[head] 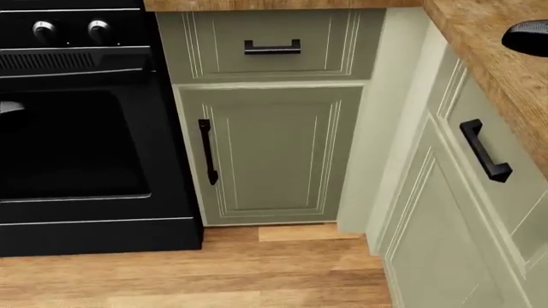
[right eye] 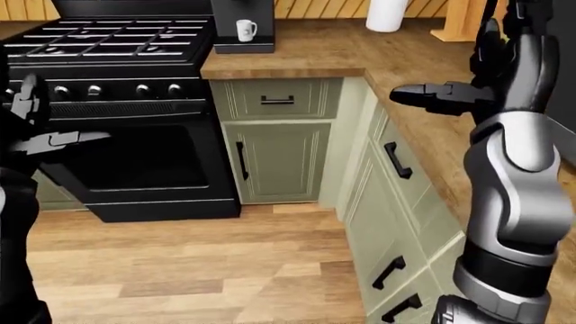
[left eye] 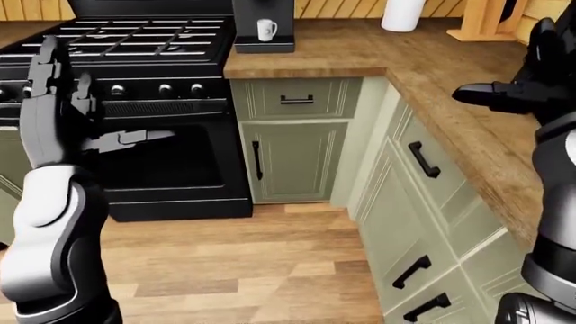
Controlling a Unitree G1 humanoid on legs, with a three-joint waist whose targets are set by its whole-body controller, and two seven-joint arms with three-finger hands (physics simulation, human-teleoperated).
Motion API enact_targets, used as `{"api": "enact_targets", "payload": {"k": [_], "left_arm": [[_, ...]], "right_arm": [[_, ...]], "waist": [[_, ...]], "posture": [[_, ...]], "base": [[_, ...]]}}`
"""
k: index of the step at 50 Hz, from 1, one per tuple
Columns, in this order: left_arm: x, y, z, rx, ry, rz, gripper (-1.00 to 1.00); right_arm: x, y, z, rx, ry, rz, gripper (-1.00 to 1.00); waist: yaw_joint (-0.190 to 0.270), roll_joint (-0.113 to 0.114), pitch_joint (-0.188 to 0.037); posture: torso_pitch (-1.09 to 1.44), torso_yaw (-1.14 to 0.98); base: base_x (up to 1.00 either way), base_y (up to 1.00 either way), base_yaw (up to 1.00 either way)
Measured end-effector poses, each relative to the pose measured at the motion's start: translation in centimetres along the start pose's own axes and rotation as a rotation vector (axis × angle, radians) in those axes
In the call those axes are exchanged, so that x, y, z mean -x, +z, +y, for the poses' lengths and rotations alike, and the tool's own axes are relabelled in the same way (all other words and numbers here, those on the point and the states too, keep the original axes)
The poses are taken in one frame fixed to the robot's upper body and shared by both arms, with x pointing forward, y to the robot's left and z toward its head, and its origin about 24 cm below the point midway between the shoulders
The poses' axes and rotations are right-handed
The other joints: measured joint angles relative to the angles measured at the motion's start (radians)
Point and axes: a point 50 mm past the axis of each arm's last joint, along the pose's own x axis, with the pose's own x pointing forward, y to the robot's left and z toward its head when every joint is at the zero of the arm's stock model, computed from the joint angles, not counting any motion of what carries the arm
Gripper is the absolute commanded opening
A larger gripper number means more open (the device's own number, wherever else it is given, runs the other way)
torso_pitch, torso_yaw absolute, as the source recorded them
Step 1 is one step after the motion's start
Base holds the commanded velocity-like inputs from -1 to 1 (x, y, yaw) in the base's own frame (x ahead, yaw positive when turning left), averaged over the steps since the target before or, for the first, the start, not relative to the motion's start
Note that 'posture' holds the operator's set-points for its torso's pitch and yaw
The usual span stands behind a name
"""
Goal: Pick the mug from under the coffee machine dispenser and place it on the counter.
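A white mug stands on the base of a black coffee machine, under its dispenser, at the top of the left-eye view. The machine sits on a wooden counter. My left hand is raised at the left, far from the mug, open and empty, with its fingers upright and its thumb pointing right. My right hand is raised at the right above the counter's right run, open and empty, with its thumb pointing left.
A black gas stove with an oven door stands left of the machine. Green cabinets with black handles line the corner below the counter. A white jar and a wooden block stand on the counter. Wood floor lies below.
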Motion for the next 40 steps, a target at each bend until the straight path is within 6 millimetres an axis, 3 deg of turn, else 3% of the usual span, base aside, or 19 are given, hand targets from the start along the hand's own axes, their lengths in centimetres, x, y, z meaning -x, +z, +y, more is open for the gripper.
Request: {"api": "enact_targets", "payload": {"k": [5,10,17,19,23,27,29,32,34,37,40], "left_arm": [[-0.1,-0.2,0.2,0.008,0.007,0.025,1.0],[-0.1,1.2,0.7,0.0,0.031,-0.05,1.0],[-0.1,1.4,0.3,0.004,0.007,-0.067,1.0],[-0.1,1.2,0.7,0.002,0.023,-0.056,1.0],[-0.2,0.8,1.2,-0.002,0.053,-0.034,1.0],[-0.2,1.7,0.9,-0.002,0.044,-0.074,1.0],[-0.1,1.6,0.5,0.007,0.028,-0.077,1.0],[-0.2,1.2,0.1,0.006,0.002,-0.05,1.0],[-0.4,1.6,0.2,0.004,0.003,-0.049,1.0],[-0.3,2.1,0.4,0.003,0.02,-0.078,1.0],[-0.2,2.0,0.2,0.004,0.014,-0.087,1.0]], "right_arm": [[0.0,-0.7,0.2,0.007,0.011,0.032,1.0],[-0.1,0.4,-0.2,0.015,0.002,-0.012,1.0],[0.0,0.4,-0.5,0.021,-0.01,-0.012,1.0],[0.0,0.2,-0.1,0.019,0.008,-0.003,1.0],[0.0,0.2,0.3,0.016,0.037,0.005,1.0],[-0.1,0.6,0.0,0.011,0.029,-0.006,1.0],[-0.1,0.7,-0.4,0.012,0.012,-0.008,1.0],[-0.1,0.2,-0.8,0.003,-0.014,0.025,1.0],[-0.1,0.3,-0.6,0.003,-0.009,0.031,1.0],[-0.1,0.7,-0.6,0.001,0.007,0.013,1.0],[-0.1,0.8,-0.5,-0.003,0.004,0.006,1.0]], "waist": [[-0.001,0.002,0.005],[-0.004,0.004,0.001],[-0.008,0.054,0.007],[-0.001,0.035,0.008],[0.007,0.025,-0.002],[0.01,-0.031,-0.003],[-0.005,-0.018,0.004],[-0.014,-0.026,0.002],[-0.011,-0.015,0.001],[-0.008,0.02,0.006],[-0.012,0.074,-0.002]], "posture": [[0.0,0.0],[0.0,0.0],[0.0,0.0],[0.0,0.0],[0.0,0.0],[0.0,0.0],[0.0,0.0],[0.0,0.0],[0.0,0.0],[0.0,0.0],[0.0,0.0]], "base": [[0.12,0.0,0.0],[0.12,0.0,0.0],[0.12,0.0,0.0],[0.12,0.0,0.0],[0.12,0.0,0.0],[0.12,0.01,0.0],[0.12,0.01,0.0],[0.08,0.01,0.0],[0.08,0.01,0.0],[0.07,0.01,0.0],[0.07,0.01,0.0]]}}
